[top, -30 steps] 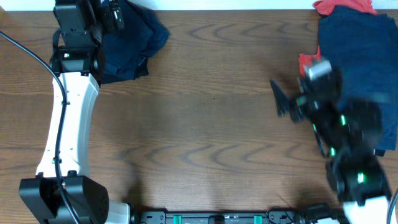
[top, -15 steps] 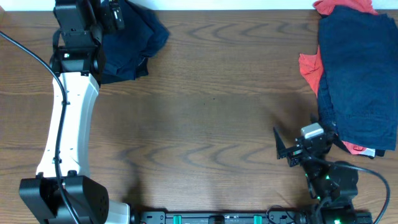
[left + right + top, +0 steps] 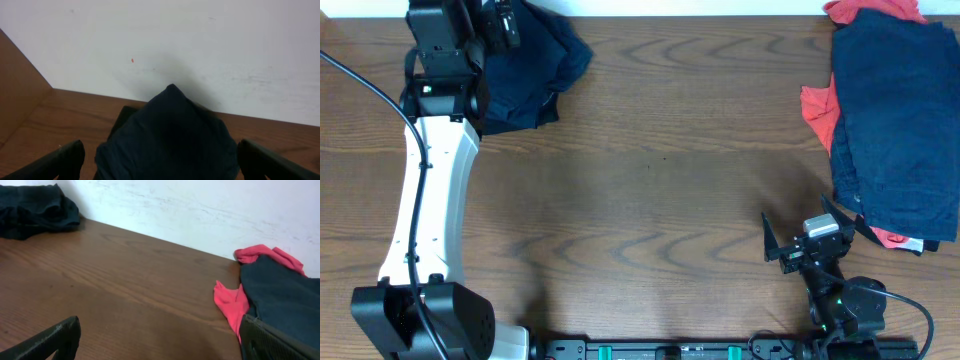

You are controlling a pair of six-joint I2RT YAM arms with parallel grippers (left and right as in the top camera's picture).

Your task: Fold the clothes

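A crumpled dark navy garment (image 3: 532, 72) lies at the table's far left corner. My left gripper (image 3: 502, 28) is open over it, and the left wrist view shows the cloth (image 3: 167, 135) bunched between the wide-apart fingers (image 3: 160, 157). A pile of clothes lies at the far right: flat navy shorts (image 3: 895, 120) on top and red-orange pieces (image 3: 819, 106) sticking out beneath. My right gripper (image 3: 801, 224) is open and empty, low near the front edge, left of the pile. The right wrist view shows the red-orange piece (image 3: 230, 302) and navy shorts (image 3: 285, 297) by the right finger.
The wooden table (image 3: 660, 190) ends at a white wall (image 3: 200, 210) along its far edge. A bit of red and black cloth (image 3: 898, 240) pokes from the pile's near corner. The left arm's white link (image 3: 420, 200) runs along the left side.
My right arm has pulled back from the pile toward the front edge, gripper open and empty. The left arm and both heaps of clothes have not moved.
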